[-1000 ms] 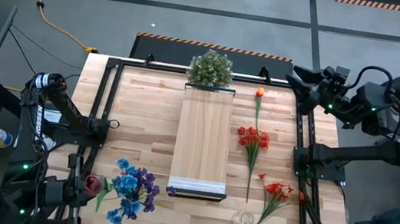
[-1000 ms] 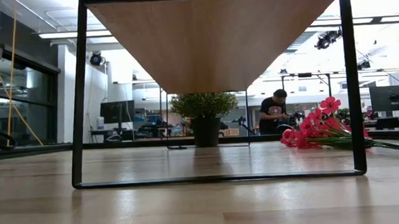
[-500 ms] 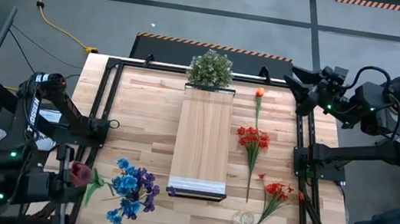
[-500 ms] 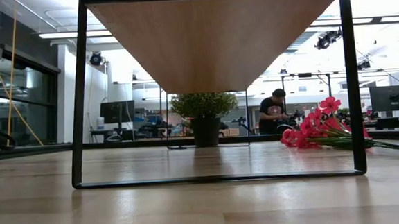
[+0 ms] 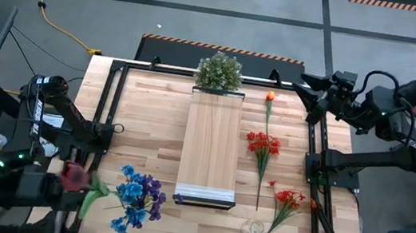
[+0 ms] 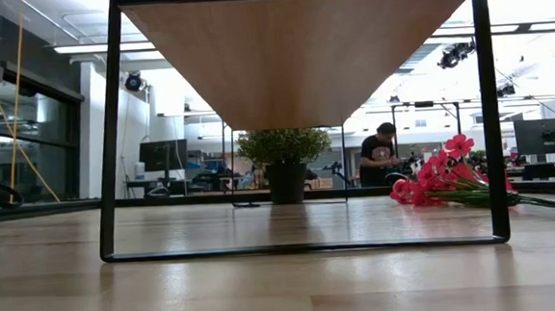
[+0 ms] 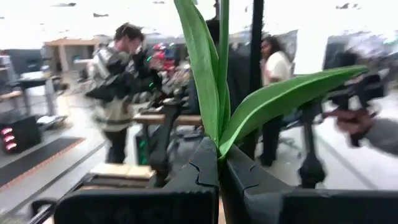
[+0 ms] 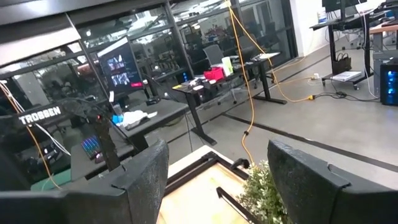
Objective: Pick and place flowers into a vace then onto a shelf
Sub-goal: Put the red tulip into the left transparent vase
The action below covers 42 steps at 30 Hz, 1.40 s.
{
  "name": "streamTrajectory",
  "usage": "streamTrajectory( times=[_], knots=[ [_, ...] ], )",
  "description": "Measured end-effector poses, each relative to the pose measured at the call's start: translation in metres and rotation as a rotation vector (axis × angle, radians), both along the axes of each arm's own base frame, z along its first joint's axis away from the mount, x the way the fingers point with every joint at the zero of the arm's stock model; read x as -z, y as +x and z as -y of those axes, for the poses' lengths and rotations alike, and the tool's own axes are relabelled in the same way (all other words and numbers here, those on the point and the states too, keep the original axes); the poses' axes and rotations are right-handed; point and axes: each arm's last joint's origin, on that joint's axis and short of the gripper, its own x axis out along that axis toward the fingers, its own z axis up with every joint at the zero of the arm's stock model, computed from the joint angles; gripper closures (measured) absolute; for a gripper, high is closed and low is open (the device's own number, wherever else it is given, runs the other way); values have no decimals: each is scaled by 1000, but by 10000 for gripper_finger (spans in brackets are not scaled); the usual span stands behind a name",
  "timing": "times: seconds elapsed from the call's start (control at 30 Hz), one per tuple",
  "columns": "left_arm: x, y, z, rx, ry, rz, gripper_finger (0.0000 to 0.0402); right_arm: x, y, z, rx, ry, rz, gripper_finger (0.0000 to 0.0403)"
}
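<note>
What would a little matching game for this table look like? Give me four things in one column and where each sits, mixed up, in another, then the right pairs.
Things:
1. dark red flower
2. bushy green plant
3. small clear vase
4. blue and purple flowers

Places:
A. lying on the table left of the shelf
B. on the table at the shelf's far end
C. held by its stem in the shut left gripper
D. at the table's near edge, right of the shelf

Pairs: 1-C, 2-B, 3-D, 4-A
</note>
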Motion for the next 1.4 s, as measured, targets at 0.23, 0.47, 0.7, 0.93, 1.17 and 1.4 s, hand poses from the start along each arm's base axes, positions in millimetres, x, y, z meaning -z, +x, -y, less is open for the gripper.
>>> streamTrajectory(
  times=[0.23,0.47,0.7,0.93,1.17,1.4],
  knots=[
    [-11,0,-2,97,-20,101,372,3,0,0,0,3,-29,141],
    [-4,24,0,47,-71,115,372,5,0,0,0,5,-51,141],
    [-10,38,15,40,-80,93,372,5,0,0,0,5,-57,141],
    [-19,57,45,-55,-30,24,372,7,0,0,0,6,-71,141],
    [-13,72,65,-170,-2,-34,372,7,0,0,0,6,-71,141],
    [3,78,77,-240,-36,-58,372,9,0,0,0,13,-89,141]
  ],
)
